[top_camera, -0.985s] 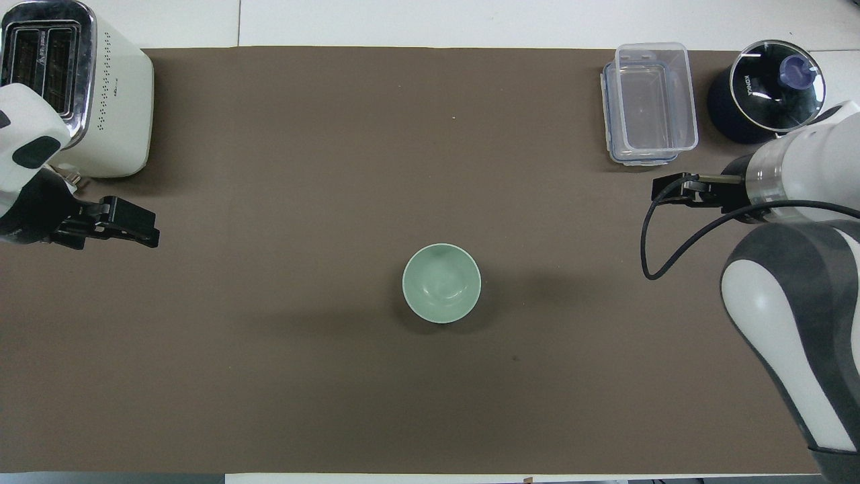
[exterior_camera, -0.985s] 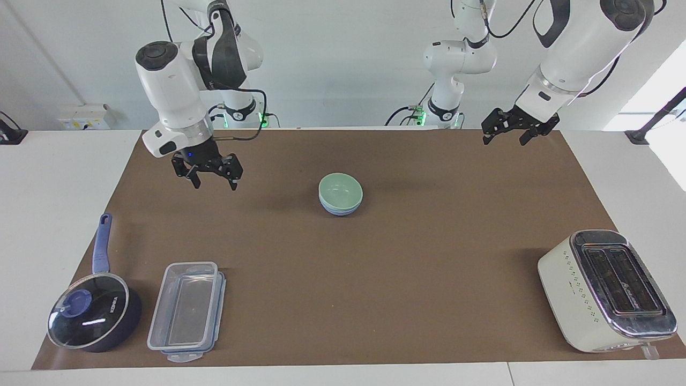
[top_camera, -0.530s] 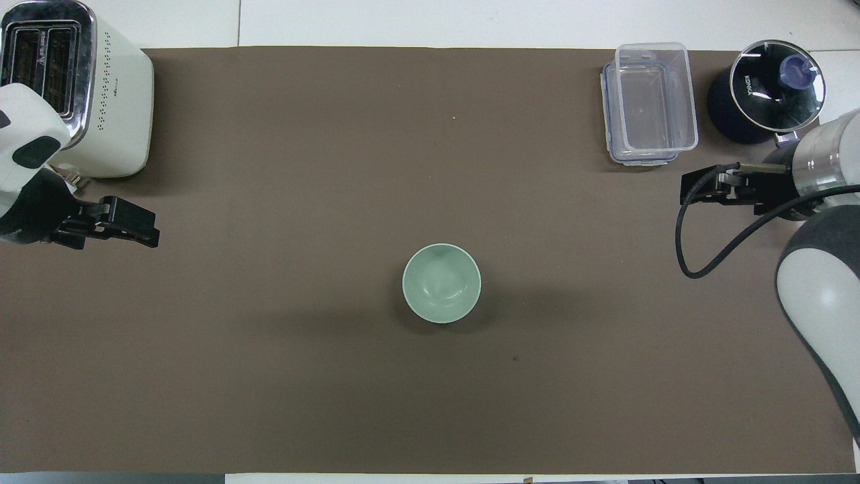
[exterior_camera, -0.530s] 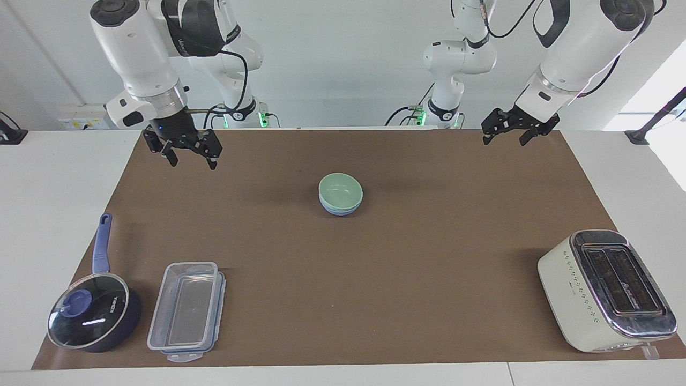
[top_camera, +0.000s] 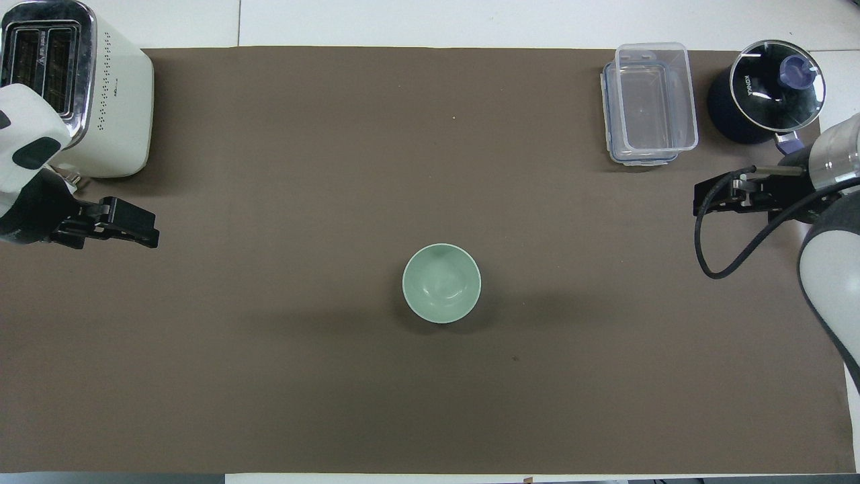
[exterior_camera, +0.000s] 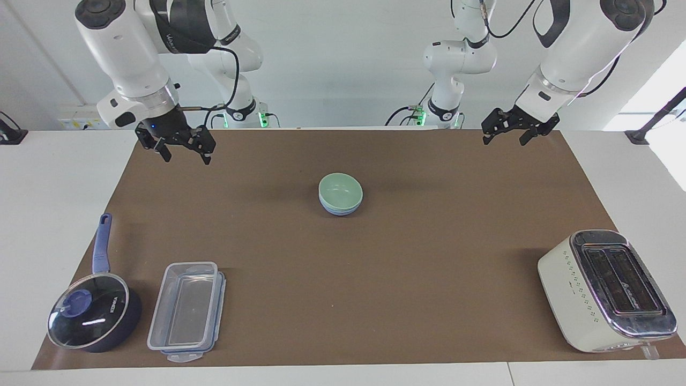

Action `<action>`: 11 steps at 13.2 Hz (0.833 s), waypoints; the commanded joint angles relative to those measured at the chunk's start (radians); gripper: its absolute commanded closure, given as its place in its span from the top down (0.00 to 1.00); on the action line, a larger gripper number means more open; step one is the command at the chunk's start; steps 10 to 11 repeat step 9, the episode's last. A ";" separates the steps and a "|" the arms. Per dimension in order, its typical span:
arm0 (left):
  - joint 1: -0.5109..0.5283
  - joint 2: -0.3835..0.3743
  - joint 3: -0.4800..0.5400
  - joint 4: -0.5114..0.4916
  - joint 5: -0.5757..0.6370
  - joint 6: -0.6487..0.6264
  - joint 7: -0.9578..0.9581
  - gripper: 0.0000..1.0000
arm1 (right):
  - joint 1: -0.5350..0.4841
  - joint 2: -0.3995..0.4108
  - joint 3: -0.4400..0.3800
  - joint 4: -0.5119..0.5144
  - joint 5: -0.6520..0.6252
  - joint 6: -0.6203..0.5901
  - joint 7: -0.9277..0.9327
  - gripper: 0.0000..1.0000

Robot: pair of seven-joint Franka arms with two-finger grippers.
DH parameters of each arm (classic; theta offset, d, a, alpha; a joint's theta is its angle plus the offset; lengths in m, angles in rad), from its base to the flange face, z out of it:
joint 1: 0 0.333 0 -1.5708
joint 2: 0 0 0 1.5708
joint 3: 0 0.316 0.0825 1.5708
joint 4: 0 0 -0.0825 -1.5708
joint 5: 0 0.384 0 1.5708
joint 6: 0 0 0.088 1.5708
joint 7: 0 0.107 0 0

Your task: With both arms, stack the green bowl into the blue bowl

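Green bowl [exterior_camera: 340,189] nested in blue bowl [exterior_camera: 340,210] — grippers clear.

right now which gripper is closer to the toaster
Left. The left gripper is over the mat at the toaster's end of the table; the right gripper is over the saucepan's end.

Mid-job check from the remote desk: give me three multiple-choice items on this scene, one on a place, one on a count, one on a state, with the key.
1. Where is the green bowl?
A. In the blue bowl
B. On the toaster
C. In the clear container

2. How many bowls are there?
A. One
B. Two
C. Three

3. The right gripper is:
A. Holding a bowl
B. Holding the saucepan
C. Open, empty

Key: 1 A, a blue rim shows under the green bowl. 2 B, one green, one blue. 3 C, its fingers stand apart over the mat with nothing between them.
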State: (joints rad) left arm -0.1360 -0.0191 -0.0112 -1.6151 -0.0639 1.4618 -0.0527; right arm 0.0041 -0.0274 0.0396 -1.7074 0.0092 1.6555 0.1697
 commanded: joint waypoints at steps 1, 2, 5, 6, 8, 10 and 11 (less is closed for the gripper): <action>-0.011 -0.001 0.004 0.006 0.038 0.009 0.047 1.00 | -0.021 0.000 0.010 0.008 -0.018 -0.011 -0.025 1.00; -0.011 -0.001 0.004 0.006 0.038 0.009 0.047 1.00 | -0.021 0.000 0.010 0.008 -0.023 -0.011 -0.027 1.00; -0.011 -0.001 0.002 0.006 0.038 0.009 0.047 1.00 | -0.018 0.000 0.011 0.012 -0.034 -0.011 -0.035 1.00; -0.011 -0.001 0.002 0.006 0.038 0.009 0.045 1.00 | -0.015 0.000 0.011 0.012 -0.043 -0.010 -0.035 1.00; -0.011 -0.001 0.002 0.006 0.038 0.009 0.047 1.00 | -0.013 -0.002 0.011 0.012 -0.055 -0.008 -0.036 1.00; -0.011 -0.001 0.002 0.006 0.038 0.009 0.047 1.00 | -0.013 -0.002 0.013 0.011 -0.055 -0.003 -0.036 1.00; -0.011 -0.001 0.002 0.006 0.038 0.009 0.047 1.00 | -0.013 -0.002 0.013 0.011 -0.055 -0.003 -0.036 1.00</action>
